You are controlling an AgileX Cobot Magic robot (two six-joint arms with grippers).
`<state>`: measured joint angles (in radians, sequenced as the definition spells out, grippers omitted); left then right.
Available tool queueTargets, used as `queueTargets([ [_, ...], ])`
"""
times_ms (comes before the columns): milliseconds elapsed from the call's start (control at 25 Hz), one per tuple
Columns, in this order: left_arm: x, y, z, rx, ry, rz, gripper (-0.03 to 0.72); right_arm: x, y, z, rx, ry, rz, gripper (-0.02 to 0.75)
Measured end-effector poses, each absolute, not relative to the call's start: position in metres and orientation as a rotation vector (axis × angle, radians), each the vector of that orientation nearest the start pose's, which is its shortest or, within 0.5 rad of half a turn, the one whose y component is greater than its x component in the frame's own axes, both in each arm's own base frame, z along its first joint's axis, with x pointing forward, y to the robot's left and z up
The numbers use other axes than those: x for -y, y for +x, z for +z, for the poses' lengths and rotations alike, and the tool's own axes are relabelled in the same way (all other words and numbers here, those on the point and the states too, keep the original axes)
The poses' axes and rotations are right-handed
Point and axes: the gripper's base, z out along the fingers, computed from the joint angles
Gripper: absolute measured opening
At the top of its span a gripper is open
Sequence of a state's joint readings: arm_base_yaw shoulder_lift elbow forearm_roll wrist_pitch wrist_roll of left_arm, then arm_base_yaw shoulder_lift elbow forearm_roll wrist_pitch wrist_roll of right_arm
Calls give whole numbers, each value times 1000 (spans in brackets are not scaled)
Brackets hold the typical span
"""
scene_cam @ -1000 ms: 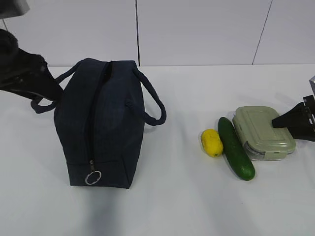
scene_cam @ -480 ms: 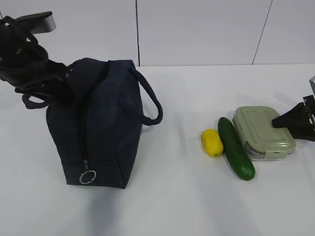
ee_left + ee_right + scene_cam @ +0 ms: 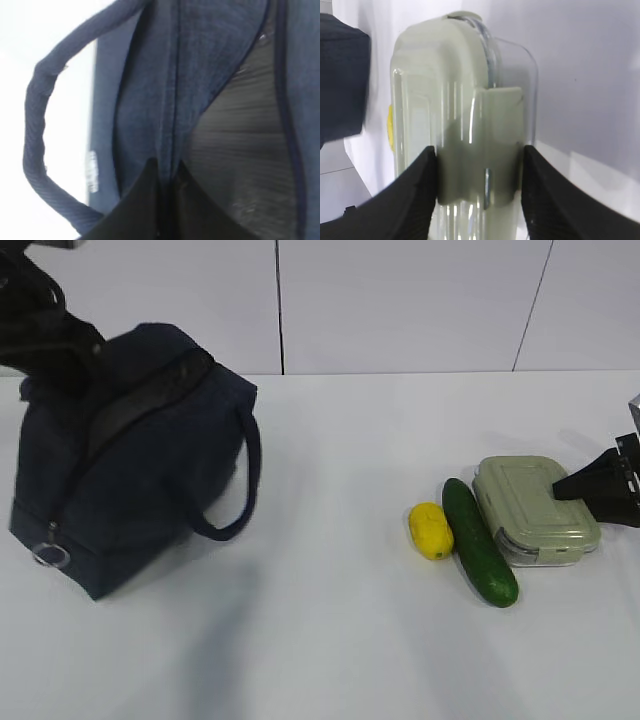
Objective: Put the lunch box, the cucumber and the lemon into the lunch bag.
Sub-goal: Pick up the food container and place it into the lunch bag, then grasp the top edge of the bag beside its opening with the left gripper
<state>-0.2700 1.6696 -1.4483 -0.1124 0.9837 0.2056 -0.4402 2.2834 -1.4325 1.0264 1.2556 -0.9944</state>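
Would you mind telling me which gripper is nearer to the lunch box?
The right. The right gripper has a finger on each side of the lunch box, at its clip end. The left gripper is far across the table, pinching the lunch bag.

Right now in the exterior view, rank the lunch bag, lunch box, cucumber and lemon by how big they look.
1. lunch bag
2. lunch box
3. cucumber, about as long as the box but thinner
4. lemon

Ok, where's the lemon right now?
In the exterior view the lemon lies on the table's right half, just left of the cucumber, with the lunch box beyond that.
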Motion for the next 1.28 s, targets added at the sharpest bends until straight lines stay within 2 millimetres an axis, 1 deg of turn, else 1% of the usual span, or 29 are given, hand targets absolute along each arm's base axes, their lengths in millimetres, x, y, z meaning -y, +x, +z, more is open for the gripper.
queueTargets([
  [80,102,346,318,-2618,588,-124,6,103,393,102,-2571,31,1293,381],
  [160,103,349,319,-2637,601,-107,6,103,393,102,-2571,31,1293,381],
  [280,115,355,301,-2688,632,-110,6,103,393,102,-2570,32,1293,381],
  [400,132,356,291,-2696,679,-130,6,103,394,103,-2564,38,1297,381],
  [520,146,353,285,-2695,726,-144,6,103,394,103,-2556,47,1296,381],
  [640,153,352,283,-2695,744,-159,6,103,395,103,-2550,54,1297,381],
  [1000,154,351,284,-2692,747,-163,6,103,401,104,-2503,138,1288,380],
  [1280,154,351,284,-2693,747,-164,6,99,407,114,-2478,151,1221,380],
])
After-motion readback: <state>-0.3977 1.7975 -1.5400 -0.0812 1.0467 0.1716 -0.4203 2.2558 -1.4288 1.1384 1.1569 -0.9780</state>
